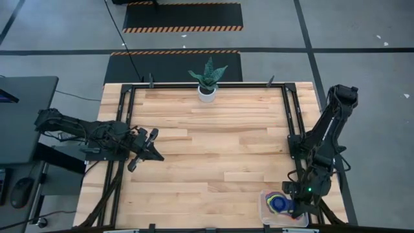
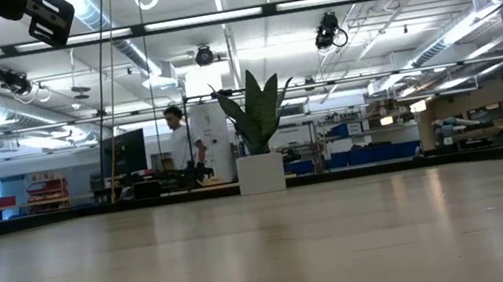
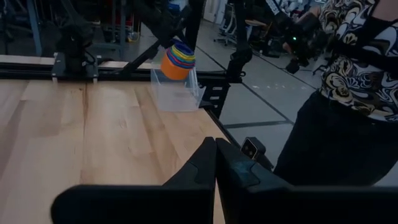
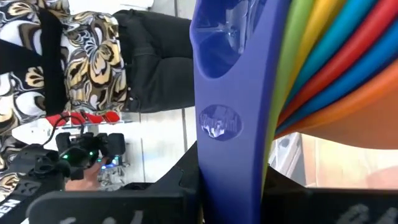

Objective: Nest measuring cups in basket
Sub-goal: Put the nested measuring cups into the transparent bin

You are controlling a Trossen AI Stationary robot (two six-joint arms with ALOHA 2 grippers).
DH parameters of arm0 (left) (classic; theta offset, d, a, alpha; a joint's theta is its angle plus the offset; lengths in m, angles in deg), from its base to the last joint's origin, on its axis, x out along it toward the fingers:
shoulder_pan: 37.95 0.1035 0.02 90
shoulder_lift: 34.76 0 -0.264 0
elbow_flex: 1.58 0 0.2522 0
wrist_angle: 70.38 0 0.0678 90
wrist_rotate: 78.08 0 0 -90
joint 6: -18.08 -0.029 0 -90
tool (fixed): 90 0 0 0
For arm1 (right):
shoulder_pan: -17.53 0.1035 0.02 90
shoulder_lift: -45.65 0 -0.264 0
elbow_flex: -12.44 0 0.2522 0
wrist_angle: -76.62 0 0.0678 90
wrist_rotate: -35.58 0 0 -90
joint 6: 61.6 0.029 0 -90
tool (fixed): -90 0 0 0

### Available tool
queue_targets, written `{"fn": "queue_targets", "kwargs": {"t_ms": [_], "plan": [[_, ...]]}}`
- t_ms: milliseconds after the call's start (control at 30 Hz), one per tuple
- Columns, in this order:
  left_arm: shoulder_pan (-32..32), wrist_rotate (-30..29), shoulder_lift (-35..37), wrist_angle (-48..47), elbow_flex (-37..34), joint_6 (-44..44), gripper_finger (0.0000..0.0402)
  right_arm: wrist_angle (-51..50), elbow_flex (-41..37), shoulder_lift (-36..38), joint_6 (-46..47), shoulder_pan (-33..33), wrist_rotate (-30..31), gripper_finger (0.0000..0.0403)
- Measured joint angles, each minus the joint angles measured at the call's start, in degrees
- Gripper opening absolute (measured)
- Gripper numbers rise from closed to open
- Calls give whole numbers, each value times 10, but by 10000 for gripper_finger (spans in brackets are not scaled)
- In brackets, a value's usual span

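Observation:
The measuring cups [image 3: 176,60] form one nested stack, orange outermost with coloured rims showing, tilted at the open top of the clear basket [image 3: 178,94]. The basket [image 1: 268,217] stands at the table's near right corner, and the cups [image 1: 279,203] show inside its outline. My right gripper [image 1: 289,204] is over the basket, shut on the stack. In the right wrist view the navy cup and the coloured stack [image 4: 339,68] fill the right half of the picture. My left gripper [image 1: 158,153] waits shut above the table's left side, touching nothing. My right gripper [image 4: 230,193] pinches the stack by the navy cup's flat handle [image 4: 227,124], which runs out between the two dark fingers [image 4: 155,196]. The gripper reaches in at a slant. The stack hangs tilted at the basket's opening; whether it touches the basket, I cannot tell.
A white plant pot [image 1: 207,94] stands at the middle of the far edge. A person in a patterned top [image 3: 351,74] stands close beyond the table's near edge, near the basket. Bare wood [image 1: 220,155] spreads between the two arms.

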Motion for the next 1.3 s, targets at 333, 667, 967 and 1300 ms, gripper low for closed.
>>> {"fn": "queue_targets", "kwargs": {"t_ms": [333, 667, 967, 1300], "plan": [[0, -2, 0, 1, 0, 0, 13, 39, 0, -83, 24, 14, 0, 54], [0, -2, 0, 27, 0, 3, 13, 46, 0, -141, 61, 14, -31, 54], [0, -9, 0, 27, 0, 4, 13, 38, 0, -152, 67, 9, -40, 55], [0, -17, 0, 30, 0, 19, 13, 20, 2, -150, 90, -10, -78, 67]]}}
